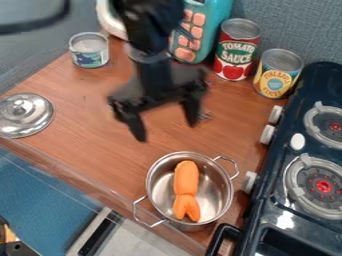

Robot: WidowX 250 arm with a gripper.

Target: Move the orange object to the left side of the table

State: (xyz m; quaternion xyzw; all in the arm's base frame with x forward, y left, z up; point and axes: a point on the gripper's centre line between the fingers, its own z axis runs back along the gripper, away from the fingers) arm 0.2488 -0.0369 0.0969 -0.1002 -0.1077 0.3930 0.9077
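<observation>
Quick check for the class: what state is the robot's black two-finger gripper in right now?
Black two-finger gripper: open, fingers apart, holding nothing.

1. I see shiny metal on the pot [159, 194] and lid [37, 122].
2. The tabletop [100, 145] looks like smooth wood to me.
3. I'd call the orange object [186, 181] matt, the stove [270, 200] glossy.

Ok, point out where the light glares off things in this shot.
Camera view: a bright patch of glare on the dark stove, below the lower burner; shiny highlights on the metal lid and inside the pot; the orange object shows no strong glare.
</observation>
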